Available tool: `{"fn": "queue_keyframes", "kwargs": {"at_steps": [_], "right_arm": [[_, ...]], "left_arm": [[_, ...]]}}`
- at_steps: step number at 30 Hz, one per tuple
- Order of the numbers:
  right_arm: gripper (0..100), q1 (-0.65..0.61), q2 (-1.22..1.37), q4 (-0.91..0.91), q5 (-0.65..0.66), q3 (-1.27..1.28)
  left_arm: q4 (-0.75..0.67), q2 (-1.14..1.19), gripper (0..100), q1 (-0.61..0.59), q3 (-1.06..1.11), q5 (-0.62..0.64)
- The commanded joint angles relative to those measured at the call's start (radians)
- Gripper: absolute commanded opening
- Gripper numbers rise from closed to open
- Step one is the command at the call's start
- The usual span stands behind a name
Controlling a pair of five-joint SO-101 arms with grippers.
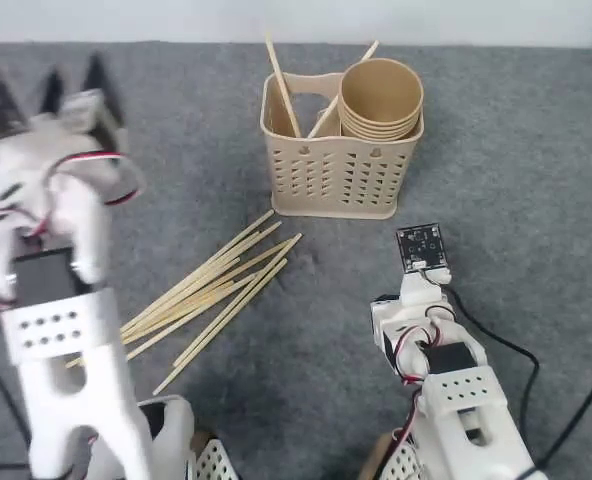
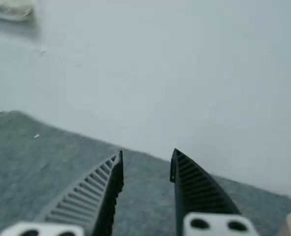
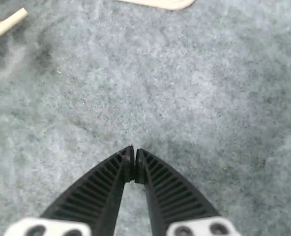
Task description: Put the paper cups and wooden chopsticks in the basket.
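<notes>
From above, the basket [image 1: 326, 170] stands by the tabletop's [image 1: 536, 180] far edge, about midway along it. Stacked cups [image 1: 380, 98] fill its right compartment. Two sticks [image 1: 281, 85] lean in the left one, their lower ends hidden by the wall. Loose chopsticks [image 1: 211, 290] lie fanned on the grey cover between the basket and the near-left corner. Bare cover runs from the basket to the right edge. The left arm stands raised by the left edge and is blurred; the left hand [image 1: 73, 88] shows two dark tips.

In the left wrist view, the left hand [image 2: 147, 155] is narrowly parted and holds nothing, aimed at a pale wall [image 2: 185, 73] beyond the far edge.

In the right wrist view, the right hand [image 3: 134, 150] is pinched tip to tip on nothing, over bare cover. Chopstick ends [image 3: 5, 27] and the basket's foot [image 3: 160, 4] are cut off by the frame.
</notes>
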Motion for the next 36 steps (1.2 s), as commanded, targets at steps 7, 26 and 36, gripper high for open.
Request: {"fn": "queue_keyframes", "kwargs": {"at_steps": [7,26,36], "right_arm": [[2.1,0.012,-0.027,-0.024,0.017,-0.008],[2.1,0.008,-0.025,-0.025,0.015,-0.008],[2.1,0.008,-0.025,-0.027,0.015,-0.008]], "left_arm": [[0.252,0.404,11,-0.293,-0.232,-0.018],[0.436,1.208,11,-0.381,-0.700,-0.334],[0.430,1.502,11,-0.365,-0.951,-0.330]]}}
